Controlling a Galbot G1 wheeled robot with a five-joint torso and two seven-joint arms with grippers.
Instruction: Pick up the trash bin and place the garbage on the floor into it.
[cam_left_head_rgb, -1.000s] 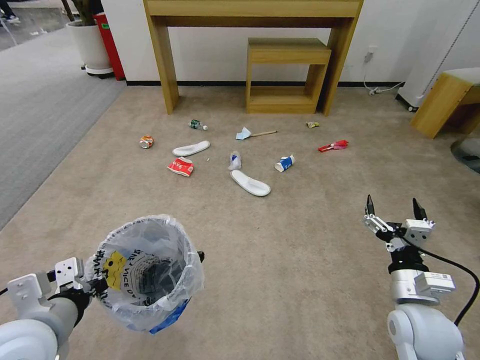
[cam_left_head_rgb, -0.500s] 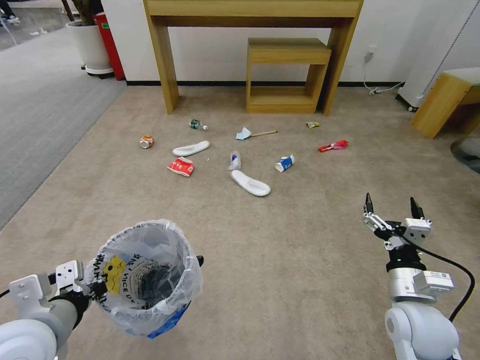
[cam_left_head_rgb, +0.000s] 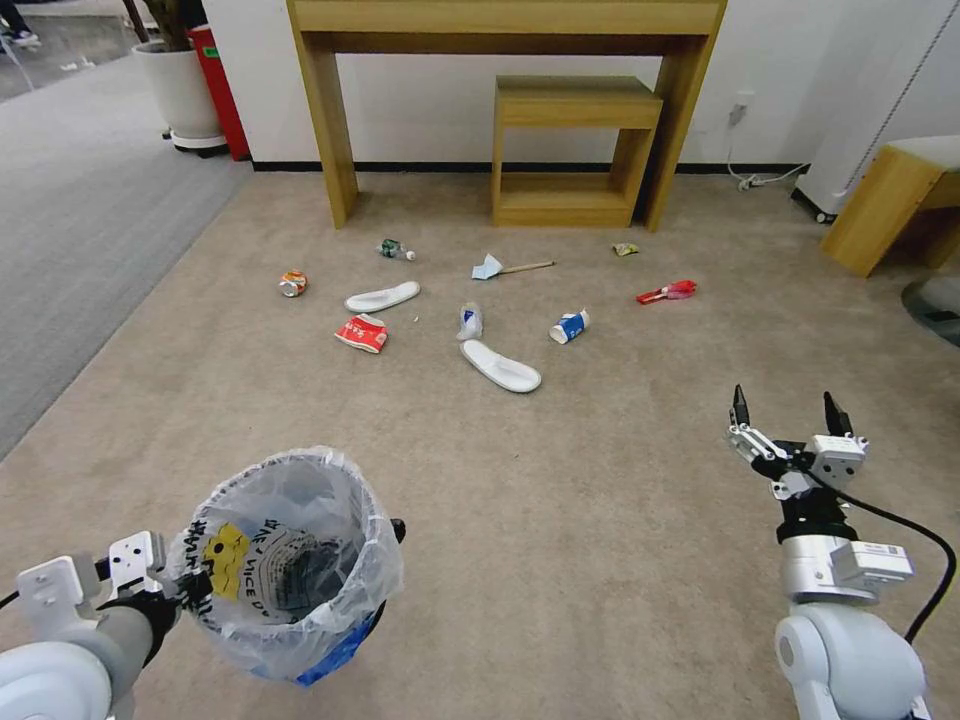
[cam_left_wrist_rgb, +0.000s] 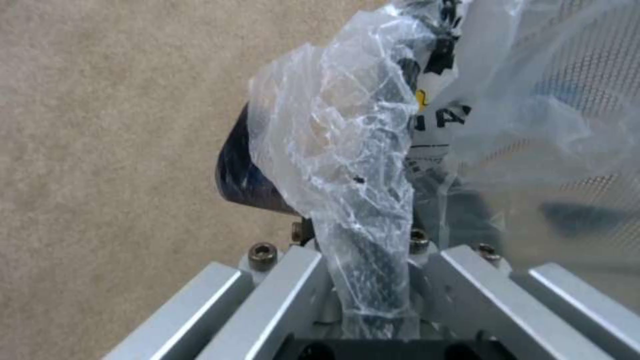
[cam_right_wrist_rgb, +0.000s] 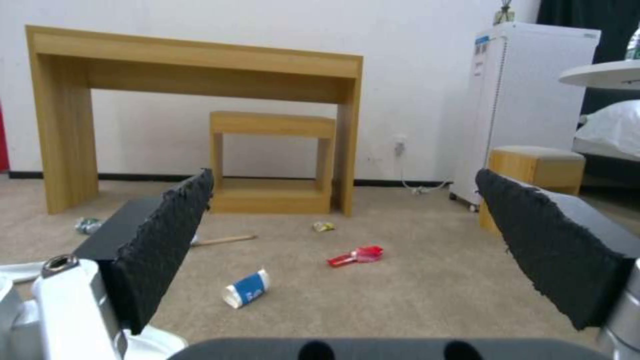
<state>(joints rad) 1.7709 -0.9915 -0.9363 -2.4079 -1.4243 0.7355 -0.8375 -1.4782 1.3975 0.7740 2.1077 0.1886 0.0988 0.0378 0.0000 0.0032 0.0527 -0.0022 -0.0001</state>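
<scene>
Bin lowered a little, litter untouched.
The left gripper (cam_left_head_rgb: 190, 585), clamped on the bin (cam_left_head_rgb: 290, 565) rim, has sunk slightly; the garbage (cam_left_head_rgb: 500, 365) lies ahead on the floor (cam_left_head_rgb: 560, 520); the right gripper (cam_left_head_rgb: 786, 410) waits, fingers apart.

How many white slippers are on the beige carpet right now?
2: one flat white slipper beside the red packet, the other white slipper nearer the robot, by the blue-white paper cup.

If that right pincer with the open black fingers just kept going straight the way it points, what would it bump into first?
Probably nothing soon: the open right pincer points forward over bare beige carpet. Its wrist view looks between the fingers at a small red packet and, past it, the low wooden stool; depth is hard to judge.
</scene>
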